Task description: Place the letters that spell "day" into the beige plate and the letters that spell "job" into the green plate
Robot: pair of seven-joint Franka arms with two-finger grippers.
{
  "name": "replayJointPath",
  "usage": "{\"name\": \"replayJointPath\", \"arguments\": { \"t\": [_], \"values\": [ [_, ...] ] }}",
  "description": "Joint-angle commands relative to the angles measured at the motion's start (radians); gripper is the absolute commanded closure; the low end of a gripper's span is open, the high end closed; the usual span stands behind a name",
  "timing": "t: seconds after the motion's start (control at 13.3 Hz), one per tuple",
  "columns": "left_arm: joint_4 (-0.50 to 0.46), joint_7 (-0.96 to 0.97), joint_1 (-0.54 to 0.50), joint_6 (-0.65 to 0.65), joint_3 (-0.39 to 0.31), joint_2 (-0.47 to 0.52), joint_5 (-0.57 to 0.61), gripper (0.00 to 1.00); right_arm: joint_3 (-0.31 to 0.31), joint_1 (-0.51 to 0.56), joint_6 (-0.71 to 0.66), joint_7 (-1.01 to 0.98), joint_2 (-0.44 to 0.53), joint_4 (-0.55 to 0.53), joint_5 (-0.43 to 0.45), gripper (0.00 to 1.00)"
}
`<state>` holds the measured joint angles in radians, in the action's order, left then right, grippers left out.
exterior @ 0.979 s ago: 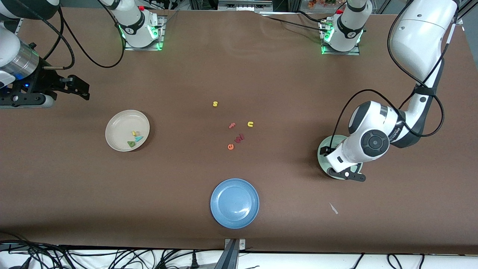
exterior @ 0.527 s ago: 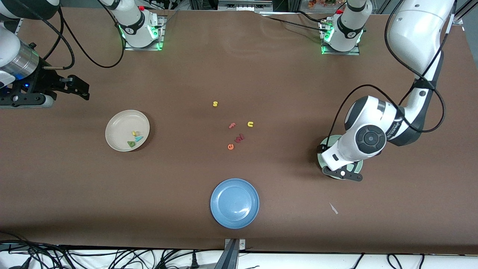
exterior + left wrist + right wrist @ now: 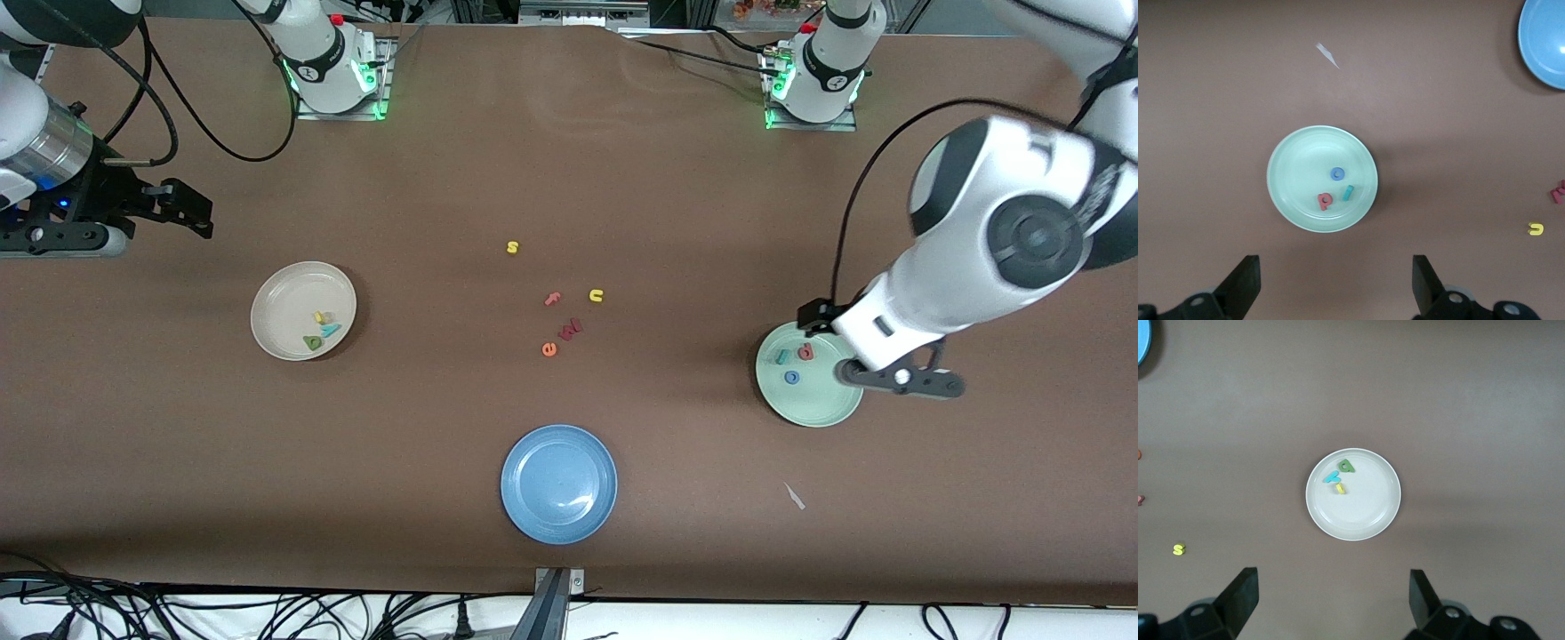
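Checking both plates, I judge the sort complete: the dark green "a" (image 3: 1347,466), teal "y" (image 3: 1332,477) and yellow "d" (image 3: 1340,489) lie in the beige plate (image 3: 276,300) toward the right arm's end of the table, while the teal "j" (image 3: 1348,193), blue "o" (image 3: 1337,174) and red "b" (image 3: 1325,200) lie in the green plate (image 3: 827,411) toward the left arm's end. The left gripper (image 3: 1336,283) is over that plate's edge, fingers spread and empty; the right gripper (image 3: 1333,597), likewise spread and empty, waits over the table edge by the beige plate.
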<state>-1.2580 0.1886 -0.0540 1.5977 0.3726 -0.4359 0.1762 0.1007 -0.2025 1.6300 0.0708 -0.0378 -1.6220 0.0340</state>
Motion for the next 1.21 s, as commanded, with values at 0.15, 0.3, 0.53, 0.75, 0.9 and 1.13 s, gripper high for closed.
{"name": "replayJointPath", "arguments": {
  "t": [0.15, 0.3, 0.53, 0.75, 0.9, 1.13],
  "values": [
    [0.0, -0.02, -0.055, -0.022, -0.006, 0.055, -0.034, 0.0, -0.004, 0.003, 0.01, 0.003, -0.007, 0.002, 0.003, 0.0],
    [0.0, -0.018, -0.06, -0.027, -0.006, 0.055, -0.034, 0.0, -0.004, 0.003, 0.011, 0.003, -0.008, 0.002, 0.001, 0.0],
    [-0.004, -0.023, -0.061, -0.057, -0.008, 0.083, -0.034, 0.0, -0.004, 0.003, 0.011, 0.003, -0.01, 0.002, 0.0, 0.0],
    [-0.014, -0.027, -0.05, -0.114, -0.004, 0.1, -0.034, 0.0, -0.004, 0.003, 0.013, 0.004, -0.011, 0.002, 0.0, 0.0],
    [-0.009, -0.029, -0.05, -0.117, -0.006, 0.098, -0.034, 0.0, -0.004, 0.003, 0.011, 0.004, -0.013, 0.002, 0.0, 0.0],
    [-0.008, -0.029, -0.05, -0.117, -0.006, 0.098, -0.034, 0.0, -0.004, 0.003, 0.011, 0.003, -0.014, 0.002, 0.0, 0.0]
  ]
}}
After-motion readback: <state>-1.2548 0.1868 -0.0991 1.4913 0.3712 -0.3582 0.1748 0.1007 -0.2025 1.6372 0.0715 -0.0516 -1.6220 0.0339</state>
